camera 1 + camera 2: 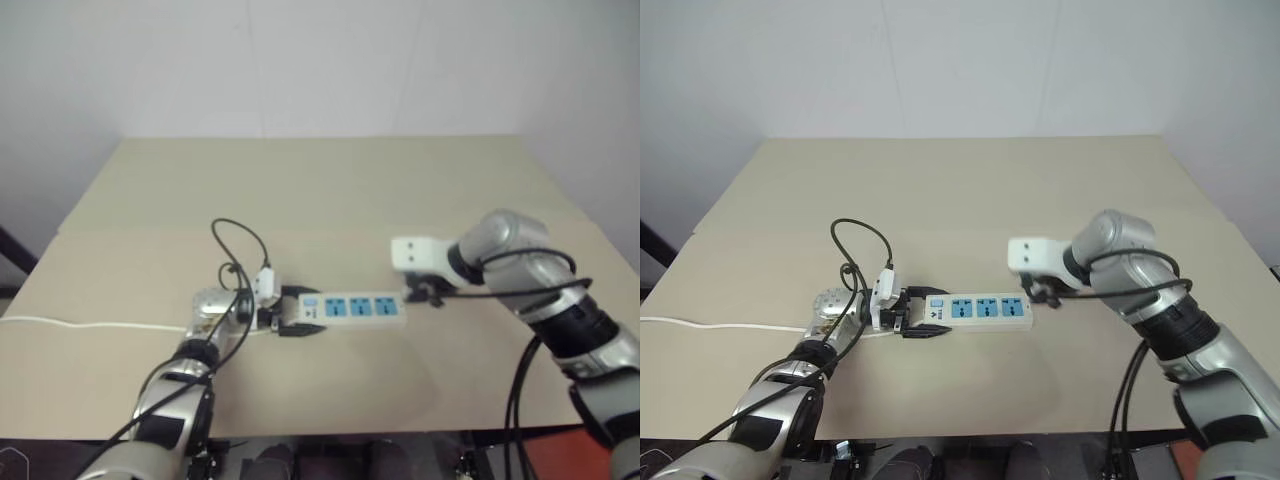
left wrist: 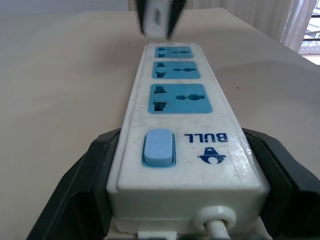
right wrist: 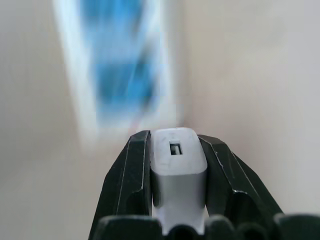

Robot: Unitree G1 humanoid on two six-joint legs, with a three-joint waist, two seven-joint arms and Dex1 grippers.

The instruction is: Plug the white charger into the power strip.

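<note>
The power strip [image 1: 355,308] lies flat on the tan table, a white bar with three blue socket faces. My left gripper [image 1: 300,314] is shut on its switch end, and in the left wrist view the black fingers [image 2: 82,190] clamp both sides beside the blue switch. My right gripper [image 3: 175,147] is shut on the white charger [image 3: 178,172], which sits upright between the fingers. That gripper [image 1: 426,293] hovers just above and past the strip's far end, tilted down toward it. In the left wrist view the charger [image 2: 156,17] shows blurred above the farthest socket.
A thin white cord [image 1: 90,324] runs from the strip's switch end across the table [image 1: 300,190] and off its left edge. Black cables [image 1: 240,250] loop above my left wrist. The table's front edge lies well below the strip.
</note>
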